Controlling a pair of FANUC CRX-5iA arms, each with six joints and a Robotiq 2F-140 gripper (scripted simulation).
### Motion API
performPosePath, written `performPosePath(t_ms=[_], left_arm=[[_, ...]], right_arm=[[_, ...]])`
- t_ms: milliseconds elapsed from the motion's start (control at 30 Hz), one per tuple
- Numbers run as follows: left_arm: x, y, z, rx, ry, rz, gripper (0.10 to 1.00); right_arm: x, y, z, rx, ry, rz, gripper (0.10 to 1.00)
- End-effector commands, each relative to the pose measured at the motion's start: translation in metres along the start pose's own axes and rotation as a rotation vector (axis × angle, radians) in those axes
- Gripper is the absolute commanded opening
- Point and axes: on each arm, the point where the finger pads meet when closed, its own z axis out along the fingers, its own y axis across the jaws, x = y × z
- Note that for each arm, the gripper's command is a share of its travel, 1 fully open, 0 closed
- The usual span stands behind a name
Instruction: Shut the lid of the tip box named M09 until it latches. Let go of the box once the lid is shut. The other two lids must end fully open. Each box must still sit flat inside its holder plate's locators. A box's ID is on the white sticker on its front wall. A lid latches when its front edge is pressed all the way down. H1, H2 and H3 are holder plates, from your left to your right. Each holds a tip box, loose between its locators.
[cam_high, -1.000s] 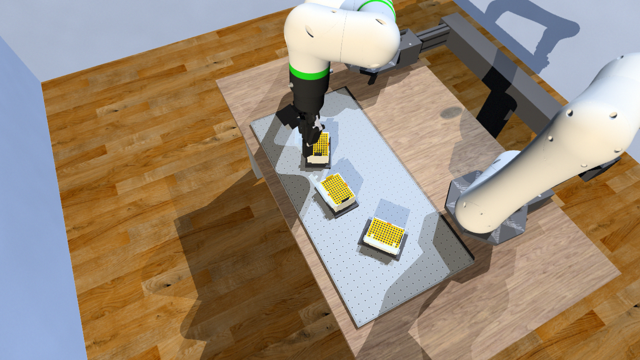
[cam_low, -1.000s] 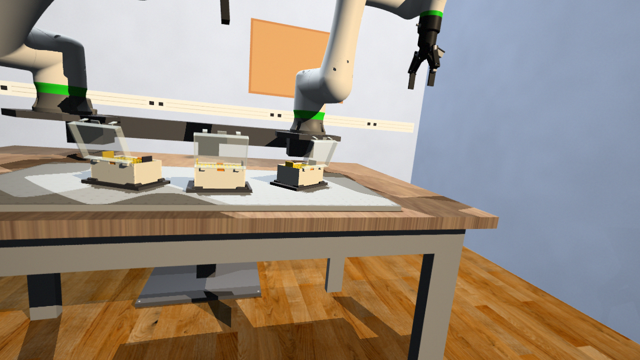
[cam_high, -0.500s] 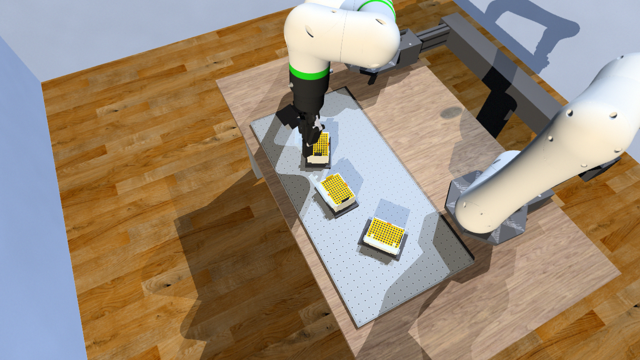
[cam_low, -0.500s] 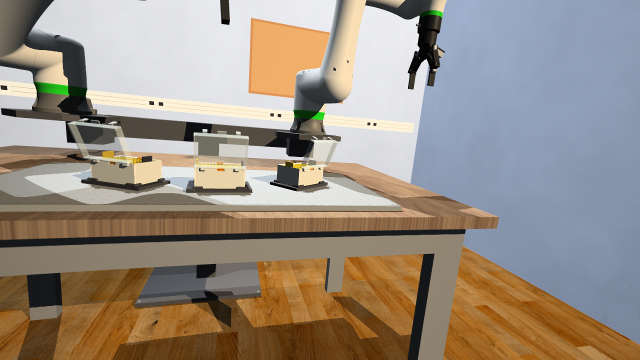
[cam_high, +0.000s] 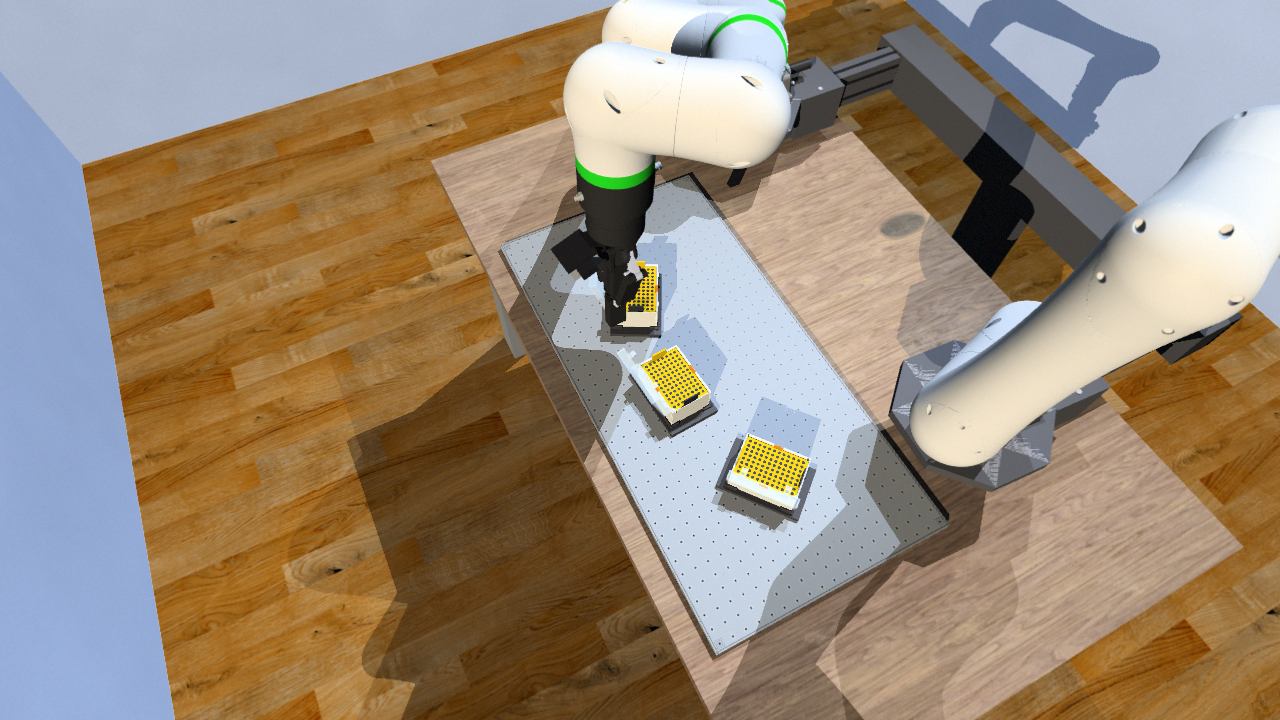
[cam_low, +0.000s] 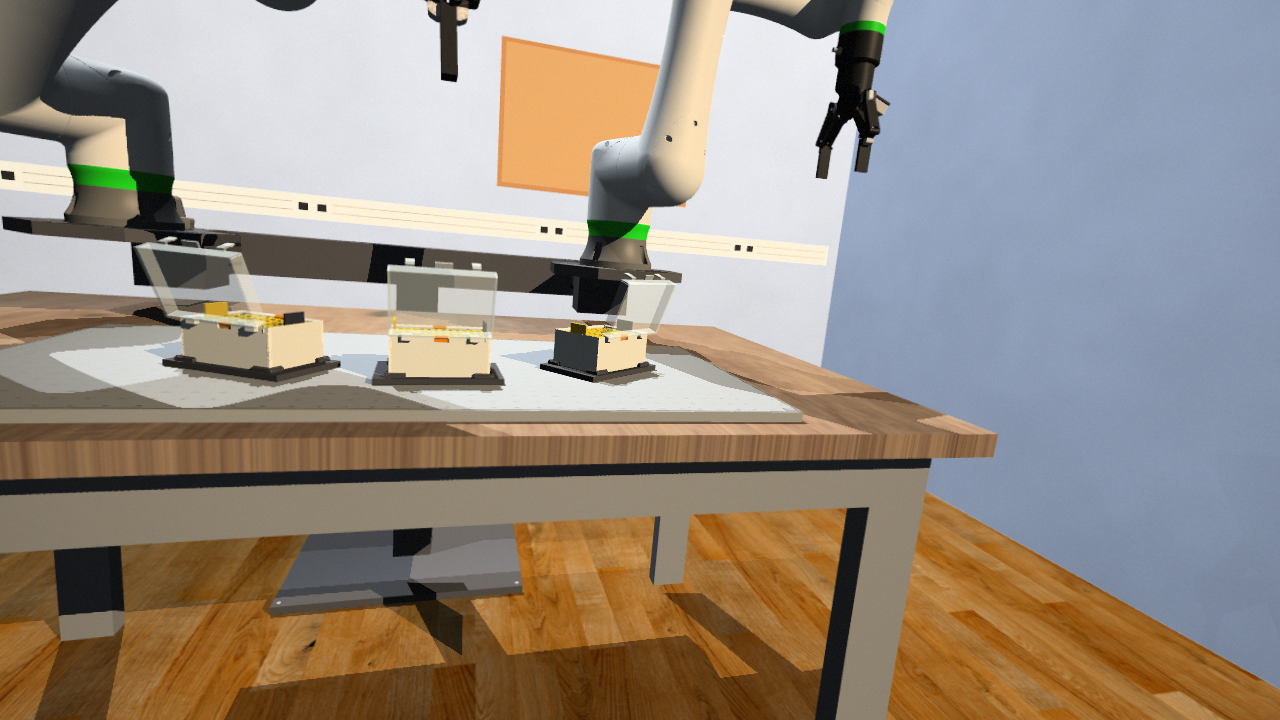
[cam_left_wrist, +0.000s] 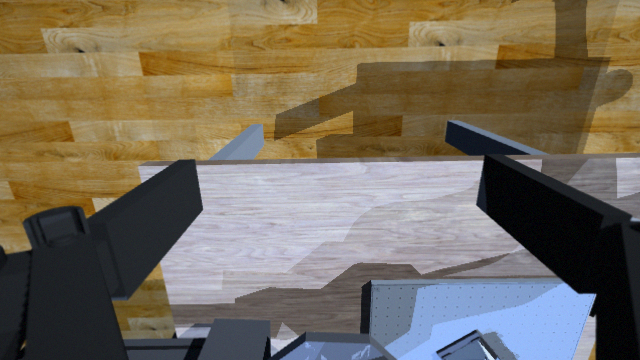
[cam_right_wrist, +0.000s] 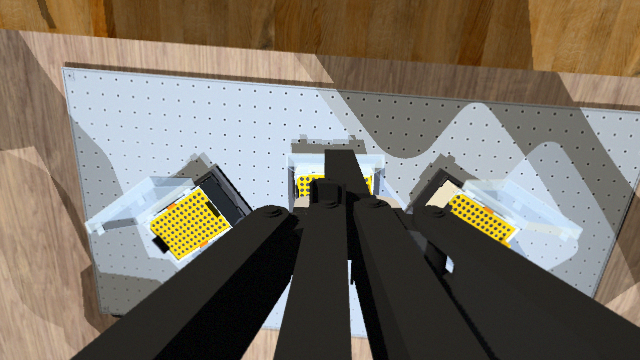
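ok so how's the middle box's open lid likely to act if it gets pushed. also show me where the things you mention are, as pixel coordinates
The lid (cam_high: 646, 390) (cam_low: 442, 295) (cam_right_wrist: 304, 160) looks thin and see-through, so probably light but fairly stiff. It stands up from one edge of the box (cam_high: 689, 412) (cam_low: 438, 358), so it should swing rather than slide. A hard shove up high might rock the box.

In the right wrist view, room to pass over the pegboard (cam_high: 760, 331) (cam_low: 626, 394) (cam_left_wrist: 480, 300) (cam_right_wrist: 200, 115) is left at 10 o'clock from the middle tip box (cam_high: 687, 410) (cam_low: 438, 360) (cam_right_wrist: 301, 202), while low passage is obstructed by the raised lids at 9 o'clock (cam_high: 765, 492) (cam_low: 648, 304) (cam_right_wrist: 120, 207), 12 o'clock (cam_high: 640, 372) (cam_low: 443, 300) (cam_right_wrist: 305, 161) and 3 o'clock (cam_low: 201, 277) (cam_right_wrist: 520, 205).
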Motion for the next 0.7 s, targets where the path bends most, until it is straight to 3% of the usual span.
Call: performPosePath(t_ms=[0,133,667], left_arm=[[0.000,0.000,-0.001,0.000,0.002,0.000,1.000],[0.000,0.000,-0.001,0.000,0.002,0.000,1.000],[0.000,0.000,-0.001,0.000,0.002,0.000,1.000]], right_arm=[[0.001,0.000,0.009,-0.032,-0.040,0.000,0.099],[0.000,0.000,0.019,-0.032,-0.040,0.000,0.099],[-0.003,0.002,0.094,-0.032,-0.040,0.000,0.099]])
